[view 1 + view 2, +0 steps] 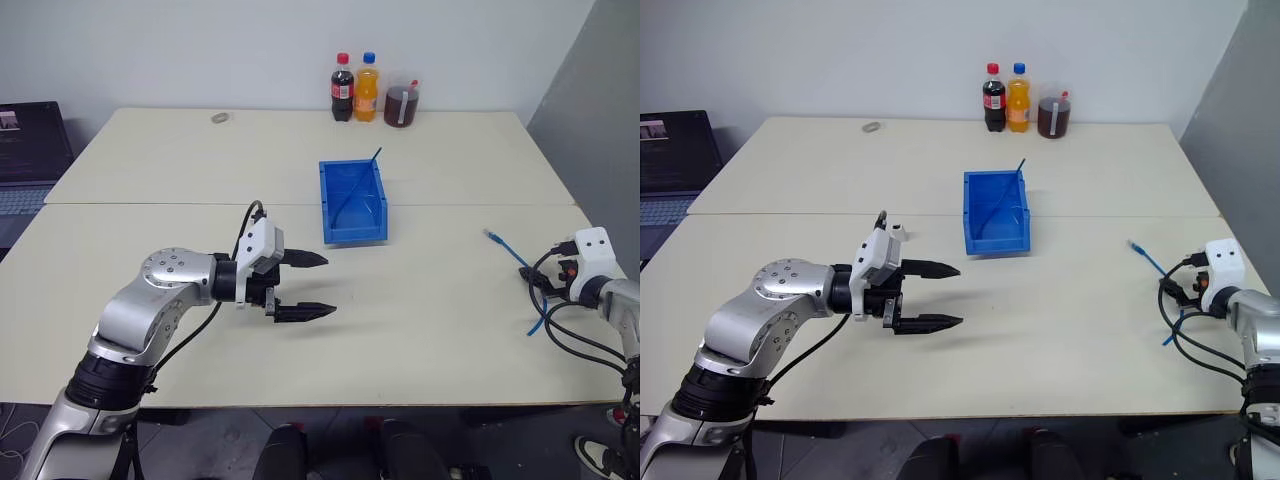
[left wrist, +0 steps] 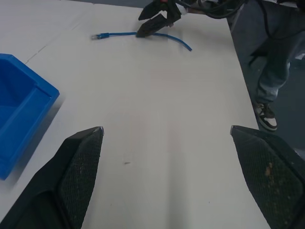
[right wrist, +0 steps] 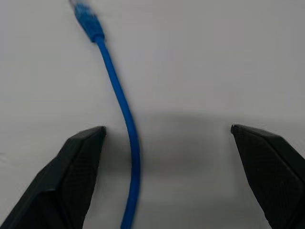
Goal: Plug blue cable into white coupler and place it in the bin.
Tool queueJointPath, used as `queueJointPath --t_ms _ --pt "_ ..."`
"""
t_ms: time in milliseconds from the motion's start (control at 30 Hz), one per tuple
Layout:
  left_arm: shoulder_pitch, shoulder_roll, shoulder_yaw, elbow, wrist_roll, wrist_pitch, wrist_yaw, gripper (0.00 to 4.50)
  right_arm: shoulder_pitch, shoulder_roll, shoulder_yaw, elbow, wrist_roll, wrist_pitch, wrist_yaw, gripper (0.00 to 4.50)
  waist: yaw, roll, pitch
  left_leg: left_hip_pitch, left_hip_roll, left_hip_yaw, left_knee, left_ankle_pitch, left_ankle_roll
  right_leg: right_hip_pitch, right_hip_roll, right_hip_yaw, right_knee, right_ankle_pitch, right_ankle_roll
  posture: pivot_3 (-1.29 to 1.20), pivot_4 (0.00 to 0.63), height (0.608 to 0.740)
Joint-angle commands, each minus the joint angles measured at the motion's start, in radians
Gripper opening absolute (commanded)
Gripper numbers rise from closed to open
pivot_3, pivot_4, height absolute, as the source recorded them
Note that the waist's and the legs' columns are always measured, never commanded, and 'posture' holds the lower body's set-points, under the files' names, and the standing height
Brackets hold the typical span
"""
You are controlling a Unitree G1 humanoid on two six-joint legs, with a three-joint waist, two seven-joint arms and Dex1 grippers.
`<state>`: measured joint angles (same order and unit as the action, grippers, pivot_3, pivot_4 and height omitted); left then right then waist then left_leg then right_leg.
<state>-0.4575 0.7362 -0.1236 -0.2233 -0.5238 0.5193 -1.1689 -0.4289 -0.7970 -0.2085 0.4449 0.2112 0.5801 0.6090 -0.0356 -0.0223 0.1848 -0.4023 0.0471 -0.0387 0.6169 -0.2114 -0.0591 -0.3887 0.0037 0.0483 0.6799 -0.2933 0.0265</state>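
Blue cable: thin, bright blue, lying loose on the tabletop at the robot's right, clear plug end pointing away toward the far side; the near stretch runs under the right arm's black wiring. In the right wrist view it passes between the claw's two fingers, nearer one finger, not gripped.

Bin: bright blue, open-topped, standing near the middle of the tabletop, well apart from the loose cable. A second, straighter thin blue cable leans inside it, one end poking above the far rim.

White coupler: cannot be made out.

Right claw: jaws wide, empty, hovering low over the loose cable at the tabletop's right edge.

Left claw: jaws wide, empty, held above the tabletop on the robot's left, fingers pointing across toward the right, short of the bin's near corner.

Far edge of tabletop: dark cola bottle, orange soda bottle, and a jug of brown liquid, standing in a row. A small grey ring-like item lies to their left.

Off the tabletop's left: a laptop.
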Motion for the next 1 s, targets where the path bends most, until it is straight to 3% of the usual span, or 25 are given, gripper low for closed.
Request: queueJointPath --t_ms 33,600,733,867,1000 --pt "-0.029 -0.002 0.006 -0.009 -0.006 0.008 -0.012 4.5 -0.007 -0.009 0.021 0.027 -0.003 0.041 0.039 3.96 0.001 0.0 0.0 0.0 0.0 0.0 0.0 0.0 0.0 0.0 0.0 0.0 0.0 0.0 0.0 0.0 0.15 0.74" --pt "-0.017 0.019 0.001 -0.015 0.033 0.002 -0.045 4.5 -0.019 -0.011 0.058 0.067 0.052 0.117 0.227 0.0 0.003 -0.003 -0.002 0.001 0.0 -0.001 0.002 0.0 0.0 0.003 0.0 -0.001 0.0 0.0 0.001 0.0 0.15 0.74" --pt "0.029 0.061 -0.001 -0.03 0.071 -0.02 -0.057 4.5 0.006 -0.023 0.093 -0.065 0.079 0.09 0.334 0.0 -0.006 -0.003 -0.002 0.001 0.001 -0.001 0.002 0.0 0.0 0.002 0.001 -0.001 0.0 0.0 0.001 0.0 0.15 0.74" --pt "0.128 0.123 0.055 -0.029 0.082 -0.015 -0.038 4.5 0.025 -0.03 0.209 -0.374 0.076 0.023 0.439 0.0 -0.027 0.0 0.0 0.002 0.002 -0.001 -0.001 0.0 0.0 0.0 0.003 0.001 0.001 -0.001 0.0 0.0 0.15 0.74" --pt "0.227 0.169 0.106 0.031 0.122 -0.062 -0.019 4.5 -0.035 -0.001 0.418 -0.523 -0.041 -0.113 0.504 0.0 -0.027 0.002 0.002 0.002 0.002 -0.002 -0.002 0.0 0.0 -0.001 0.003 0.0 0.001 -0.001 0.0 0.0 0.15 0.74"
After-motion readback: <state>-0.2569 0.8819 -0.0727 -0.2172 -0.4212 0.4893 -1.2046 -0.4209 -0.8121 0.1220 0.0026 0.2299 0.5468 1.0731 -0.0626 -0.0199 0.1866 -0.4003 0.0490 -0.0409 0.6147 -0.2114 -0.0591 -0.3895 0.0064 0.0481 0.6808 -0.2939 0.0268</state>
